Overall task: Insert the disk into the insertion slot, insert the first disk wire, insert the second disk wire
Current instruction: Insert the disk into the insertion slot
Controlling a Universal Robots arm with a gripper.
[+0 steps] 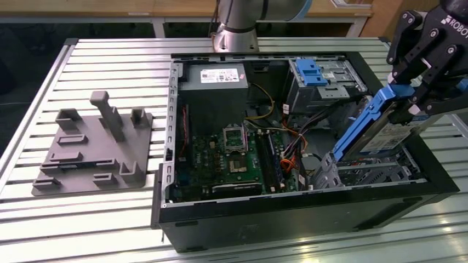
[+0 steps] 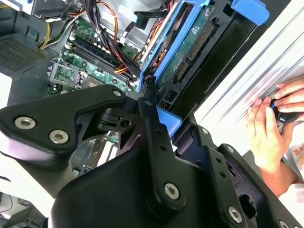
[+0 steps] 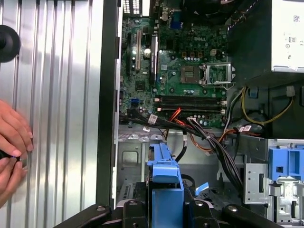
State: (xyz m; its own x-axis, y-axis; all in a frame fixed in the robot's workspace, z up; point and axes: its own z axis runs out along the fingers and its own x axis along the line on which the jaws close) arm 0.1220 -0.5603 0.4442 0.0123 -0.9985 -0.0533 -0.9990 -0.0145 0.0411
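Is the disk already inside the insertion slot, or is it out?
Not seated: the gripper holds the disk tilted, its lower end at the insertion slot.

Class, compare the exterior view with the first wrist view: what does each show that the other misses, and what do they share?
Exterior view: a grey fixture on the table at that view's left, the arm, and the gripper shut on the tilted disk, whose lower end is at the slot.
First wrist view: a person's hands on the table beside the case.
Both: the open case, motherboard, power supply, wires and the disk's blue caddy.
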